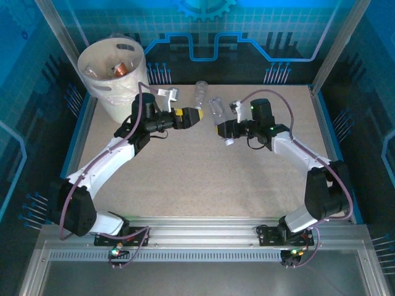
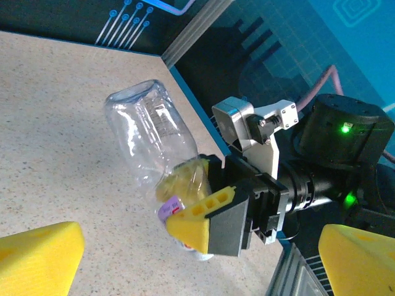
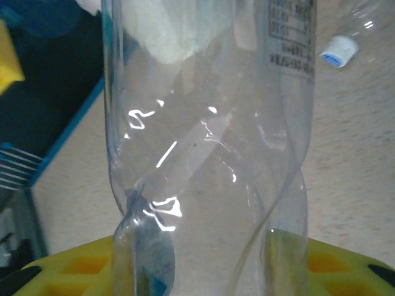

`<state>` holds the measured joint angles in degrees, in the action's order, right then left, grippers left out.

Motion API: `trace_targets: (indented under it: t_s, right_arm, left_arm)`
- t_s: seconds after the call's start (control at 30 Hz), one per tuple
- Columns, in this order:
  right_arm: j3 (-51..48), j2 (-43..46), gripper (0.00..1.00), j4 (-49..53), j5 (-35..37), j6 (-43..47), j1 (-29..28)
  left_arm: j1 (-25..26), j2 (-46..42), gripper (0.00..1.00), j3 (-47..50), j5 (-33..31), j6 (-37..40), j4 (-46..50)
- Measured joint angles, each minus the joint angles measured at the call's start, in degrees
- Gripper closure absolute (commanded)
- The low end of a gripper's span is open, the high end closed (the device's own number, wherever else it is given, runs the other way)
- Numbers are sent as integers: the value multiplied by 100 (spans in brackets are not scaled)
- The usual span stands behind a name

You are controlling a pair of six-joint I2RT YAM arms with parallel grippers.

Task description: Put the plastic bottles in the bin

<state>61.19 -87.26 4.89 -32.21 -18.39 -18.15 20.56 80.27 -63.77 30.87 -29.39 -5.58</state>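
A clear crushed plastic bottle is clamped near its neck by my right gripper, which is shut on it just above the table's middle. In the left wrist view this bottle tilts up to the left, cap downward, between the right gripper's yellow fingers. In the right wrist view the bottle rises from my gripper. My left gripper stands open just left of it, wide apart with nothing inside. A second clear bottle lies behind; its white-blue cap shows. The white bin stands back left.
Inside the bin lies an orange-labelled bottle among others. A blue raised border edges the table on the right, with metal frame posts at the back corners. The arms' bases sit on the rail at the near edge.
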Motion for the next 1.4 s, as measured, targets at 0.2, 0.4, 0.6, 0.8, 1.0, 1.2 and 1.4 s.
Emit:
trace_targets:
  t_s: [0.2,0.4,0.6,0.8,1.0,1.2,1.4]
  right_arm:
    - [-133,358,52,-494,-529,-675,-304]
    - [-131,439,52,-872,-844,-1167,-601]
    - [-131,439,52,-1497,-1115,-1845,-743]
    - [-131,439,51,-1740,-1281,-2090,-866]
    - [-131,444,51,-1799,-1427,-2177,-957]
    - [-131,538,47,-1818,-1453,-2216,-994]
    - [-133,636,32,-1718,-1405,-2129,-992]
  left_arm:
    - [17,2,1,105,4,-94,-243]
    - [72,76,1,149,170,-332,-699]
    - [133,175,1,223,422,-525,-1270]
    - [138,295,7,243,612,-763,-1676]
    - [142,409,24,260,868,-1005,-2111]
    - [164,570,43,407,1233,-1458,-2903]
    - [186,673,47,435,1390,-1834,-3440]
